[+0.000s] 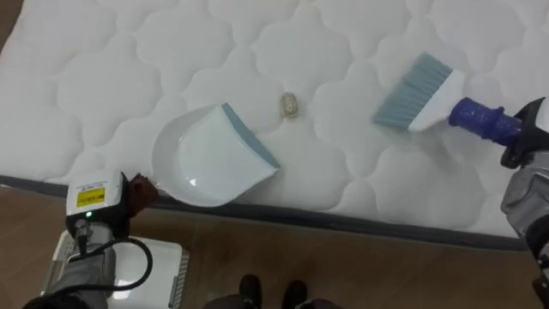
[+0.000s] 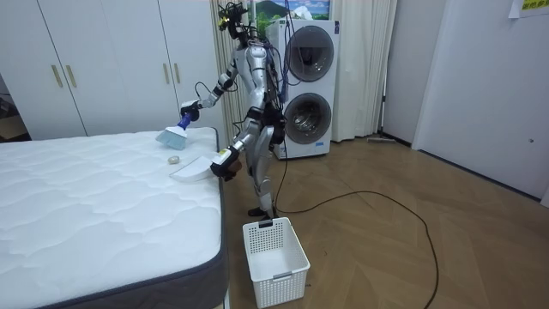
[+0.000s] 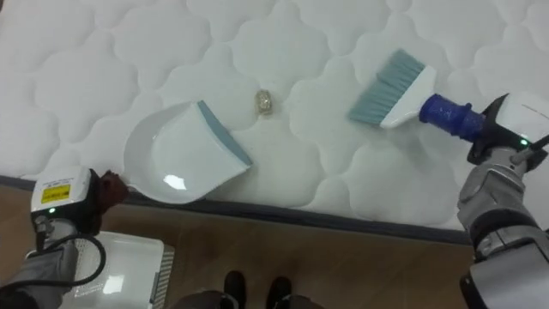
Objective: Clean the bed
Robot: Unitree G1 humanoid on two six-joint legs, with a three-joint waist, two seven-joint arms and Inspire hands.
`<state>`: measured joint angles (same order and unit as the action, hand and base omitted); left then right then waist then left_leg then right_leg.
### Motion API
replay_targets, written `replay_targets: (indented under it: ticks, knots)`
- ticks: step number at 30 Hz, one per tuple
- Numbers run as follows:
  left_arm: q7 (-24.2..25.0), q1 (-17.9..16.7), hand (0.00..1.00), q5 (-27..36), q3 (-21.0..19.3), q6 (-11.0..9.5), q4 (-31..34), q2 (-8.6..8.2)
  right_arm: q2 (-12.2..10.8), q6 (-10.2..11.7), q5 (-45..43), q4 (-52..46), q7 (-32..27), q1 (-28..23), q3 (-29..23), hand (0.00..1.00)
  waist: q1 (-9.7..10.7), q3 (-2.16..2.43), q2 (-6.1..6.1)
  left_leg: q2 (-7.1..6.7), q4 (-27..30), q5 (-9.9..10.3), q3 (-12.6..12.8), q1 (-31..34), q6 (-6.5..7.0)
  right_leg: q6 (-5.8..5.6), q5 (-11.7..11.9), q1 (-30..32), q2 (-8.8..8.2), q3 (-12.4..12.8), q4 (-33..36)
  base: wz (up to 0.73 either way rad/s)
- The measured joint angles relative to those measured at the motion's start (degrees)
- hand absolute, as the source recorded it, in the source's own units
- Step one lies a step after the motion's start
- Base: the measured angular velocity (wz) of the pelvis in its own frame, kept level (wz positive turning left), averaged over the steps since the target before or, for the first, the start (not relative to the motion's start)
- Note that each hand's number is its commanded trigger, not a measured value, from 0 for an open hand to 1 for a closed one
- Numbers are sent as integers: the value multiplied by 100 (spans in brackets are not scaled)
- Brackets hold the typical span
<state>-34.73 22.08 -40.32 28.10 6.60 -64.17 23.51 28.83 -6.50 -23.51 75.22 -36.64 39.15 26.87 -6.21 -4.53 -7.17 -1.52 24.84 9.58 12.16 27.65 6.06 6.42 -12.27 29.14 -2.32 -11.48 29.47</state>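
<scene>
One dustpan [image 1: 210, 159], one brush [image 1: 420, 90], one scrap of litter [image 1: 290, 105], one mattress [image 1: 129, 51], one basket [image 2: 274, 257], two washing machines [image 2: 307, 53] (stacked).

A dustpan [image 1: 214, 159] is laid on the bed [image 1: 103, 60] at its near edge; a scrap [image 1: 290, 105] is seen just behind it, and a brush [image 1: 416, 93] further right.

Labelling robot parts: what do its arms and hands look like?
Grey, segmented metal forearms. The left hand and right hand are dark, each with a white tag behind; the left's bears a yellow label. A black cable loops along the left forearm.
</scene>
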Motion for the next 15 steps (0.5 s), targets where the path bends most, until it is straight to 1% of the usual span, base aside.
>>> replay_targets:
  ticks: [1, 4, 8, 10, 12, 14, 15]
  knots:
    - [-31, 30, 100, -1, 20, 23, 1, -1, 0, -45, -131, -28, -16, 10, 1, 100, -13, -5, -23, 1, 1, 2, -13, 12, 1, -1, 2, 0, 0, -18, -15, 4]
    - [-127, 29, 100, -90, 17, 58, 7, -1, 1, -151, -395, -111, -49, 34, -2, 100, -56, 1, -51, 9, 0, 11, -29, 48, 13, -8, 29, 16, 11, -41, -65, 1]
    - [-304, 37, 100, -355, -15, 123, 28, 7, 1, -211, -775, -215, -213, 75, -1, 100, -119, 2, -56, 26, 3, 18, -26, 108, 23, -8, 96, 87, 16, -73, -78, -3]
    - [-406, 30, 100, -569, -62, 209, 31, 16, 0, -305, -1225, -402, -223, 72, 0, 100, -150, 2, -56, 45, 33, 33, -17, 111, 26, 5, 114, 86, -9, -190, -64, -5]
    - [-484, 30, 100, -661, -101, 227, 28, 42, 0, -357, -1510, -624, -224, 74, 0, 100, -151, 2, -57, 75, 76, 53, -20, 150, 15, 25, 126, 81, -19, -316, -73, -2]
    - [-533, 31, 100, -703, -102, 230, 29, 52, 1, -389, -1776, -756, -221, 96, 6, 100, -148, 1, -58, 83, 83, 55, -27, 181, 12, 33, 130, 94, -20, -355, -72, 0]
    - [-591, 23, 100, -759, -101, 243, 18, 52, 2, -450, -2020, -830, -204, 113, 44, 100, -148, 0, -62, 83, 83, 56, -27, 185, 11, 33, 130, 98, -19, -354, -72, 0]
